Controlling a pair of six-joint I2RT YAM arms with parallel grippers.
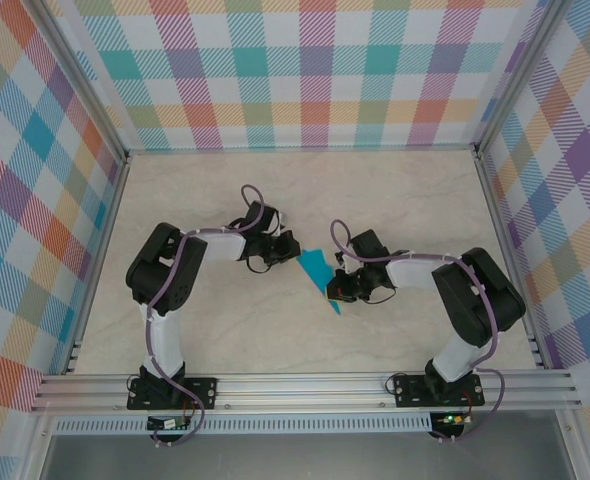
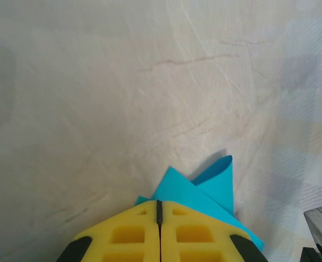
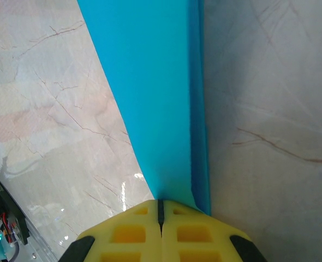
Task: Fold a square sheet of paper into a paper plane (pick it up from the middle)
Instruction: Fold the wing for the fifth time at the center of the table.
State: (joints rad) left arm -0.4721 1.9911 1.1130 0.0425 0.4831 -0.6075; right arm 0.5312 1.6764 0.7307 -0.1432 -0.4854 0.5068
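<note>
The left gripper (image 2: 160,210) has its two yellow fingers (image 2: 129,234) pressed flat together, the seam between them a thin dark line, and a fold of the teal-blue paper (image 2: 207,188) sticks out just past their tips, one flap raised and throwing a small shadow on the table (image 2: 123,87). The right gripper (image 3: 161,209) is closed the same way – its yellow fingers (image 3: 196,234) meet on the narrow end of the paper (image 3: 150,93), which widens away from the tips as a long smooth wedge with a doubled edge along its right side. From above, the paper (image 1: 317,272) is a slim pointed triangle near the middle of the table (image 1: 405,195), slanting from its wide end beside the left gripper (image 1: 293,257) down to a sharp tip near the right gripper (image 1: 337,290) – and only the right gripper pinches it. Whether the sheet lies on the surface or is lifted just clear of it I cannot tell. Both arms bend inward from their bases on the aluminium rail (image 1: 305,385) at the near edge, and pastel plaid walls (image 1: 315,70) close in the pale marbled tabletop on three sides.
</note>
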